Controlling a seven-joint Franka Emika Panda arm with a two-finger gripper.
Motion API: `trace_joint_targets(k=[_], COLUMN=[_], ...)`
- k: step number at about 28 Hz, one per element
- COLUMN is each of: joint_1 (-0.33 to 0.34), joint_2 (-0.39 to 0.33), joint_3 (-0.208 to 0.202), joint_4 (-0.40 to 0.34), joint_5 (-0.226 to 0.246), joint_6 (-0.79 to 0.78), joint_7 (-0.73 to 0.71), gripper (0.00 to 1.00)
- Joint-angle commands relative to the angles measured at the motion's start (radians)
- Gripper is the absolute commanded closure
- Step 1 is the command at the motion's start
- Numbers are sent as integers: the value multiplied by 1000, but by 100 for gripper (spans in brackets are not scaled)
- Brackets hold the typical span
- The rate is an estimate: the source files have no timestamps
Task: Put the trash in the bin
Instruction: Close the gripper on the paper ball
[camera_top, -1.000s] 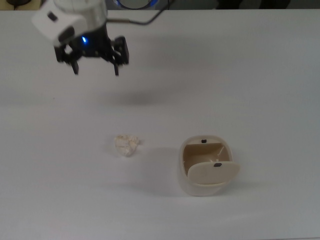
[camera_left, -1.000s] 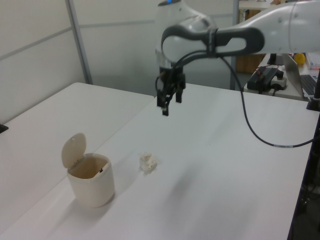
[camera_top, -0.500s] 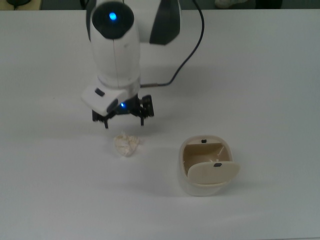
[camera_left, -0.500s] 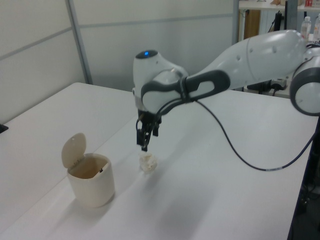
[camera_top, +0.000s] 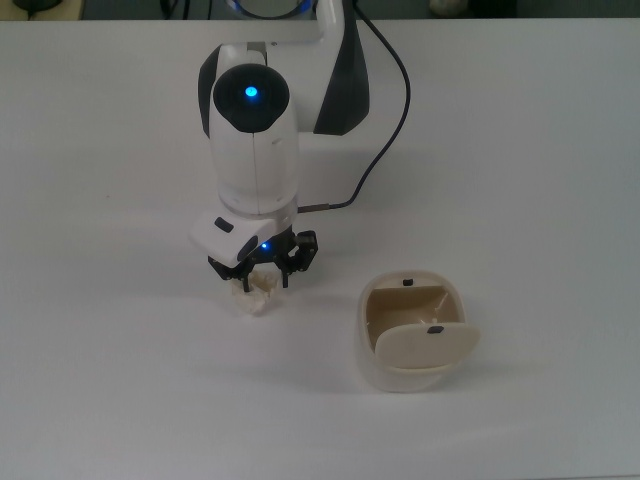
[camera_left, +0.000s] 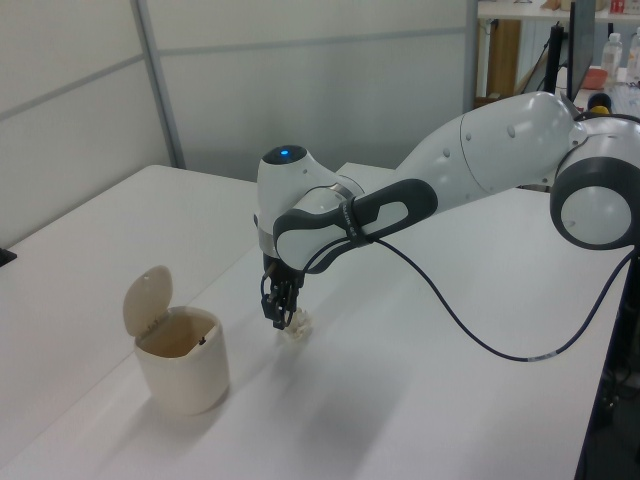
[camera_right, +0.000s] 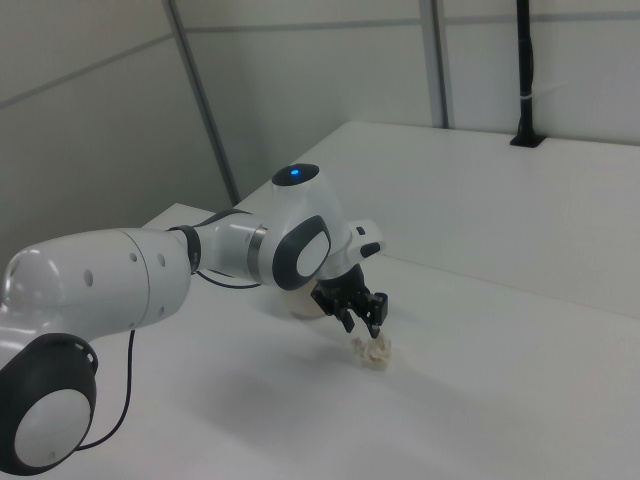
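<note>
gripper (camera_top: 262, 282) spread astride trash (camera_top: 258, 293); wad half hidden

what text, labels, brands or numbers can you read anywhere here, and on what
None can be read.
Bin: small dark marks on its rim and lid, too small to tell whether they are text.
Arm: no readable logo or lettering, only a blue light.
Trash, table and wall panels: plain, no writing.
Bottles at the left view's top right: too small to read.
</note>
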Motion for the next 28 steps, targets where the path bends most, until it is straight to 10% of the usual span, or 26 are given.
trace_joint_targets(k=[1,7,28], joint_1=[4,1,-1], joint_2=[7,7,-67], joint_3=[-6,-14,-14], joint_4=[1,1,-2], joint_5=[-13,-24,-8], joint_6=[39,41,12], joint_7=[-2,-8,1], gripper=[64,96,100])
